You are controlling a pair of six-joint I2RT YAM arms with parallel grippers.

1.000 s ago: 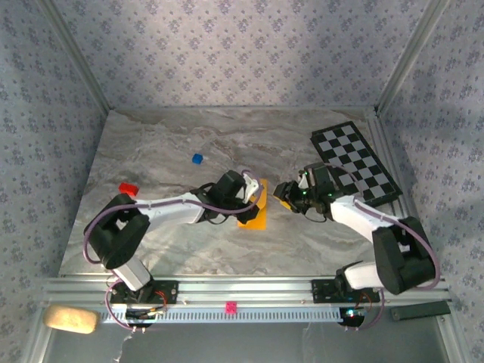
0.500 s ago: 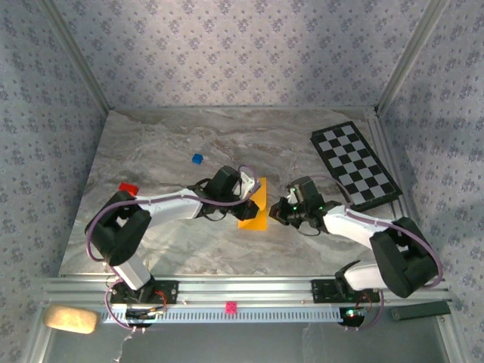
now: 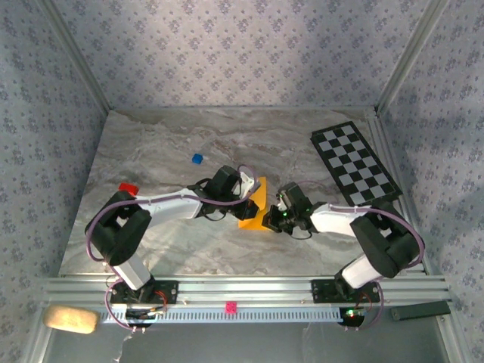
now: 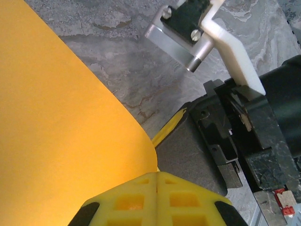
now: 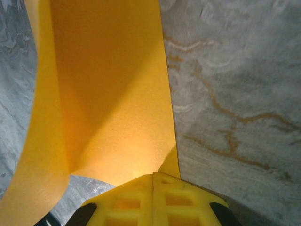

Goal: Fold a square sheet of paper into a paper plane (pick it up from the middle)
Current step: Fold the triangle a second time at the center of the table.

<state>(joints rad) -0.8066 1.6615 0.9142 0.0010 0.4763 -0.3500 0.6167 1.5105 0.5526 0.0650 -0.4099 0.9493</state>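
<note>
Paper first: from above, the thin orange-yellow paper sheet [image 3: 253, 208] lies mid-table on the grey marbled tabletop [image 3: 151, 151]. The left gripper [image 3: 254, 193] is at its left edge and the right gripper [image 3: 271, 219] at its near right corner.

Left wrist view: the yellow pads [image 4: 183, 197] are clenched, pinching the sheet's curved edge.

Right wrist view: the pads are clamped on the sheet's flat corner.

Light, floppy and crease-prone, I'd judge. Gentle edge pinches suit it.

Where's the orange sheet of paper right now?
In the top view the orange sheet of paper lies near the middle of the table, held by the left gripper on its left and the right gripper on its right.
</note>
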